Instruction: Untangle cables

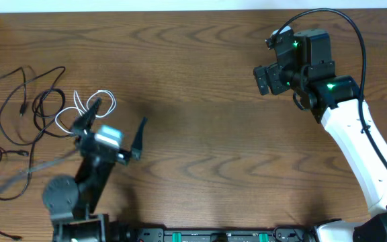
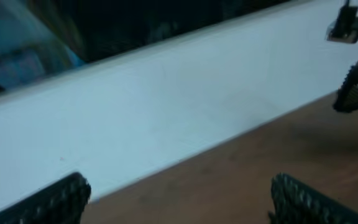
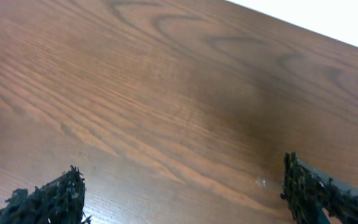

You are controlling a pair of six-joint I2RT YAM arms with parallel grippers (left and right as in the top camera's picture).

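Left tool (image 1: 118, 113) aloft, wide, near cables (image 1: 23, 91)

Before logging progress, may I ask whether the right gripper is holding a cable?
No, the right gripper is open above the wooden table, with nothing between its jaws.

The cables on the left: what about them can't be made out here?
- Overhead, white cable: the left gripper covers part of its loops, so any knot there is hidden.
- Overhead, black cables: several run off the left edge.
- Plugs: too small to identify overhead.
- Both wrist views: no cables in frame; the left one is blurred.
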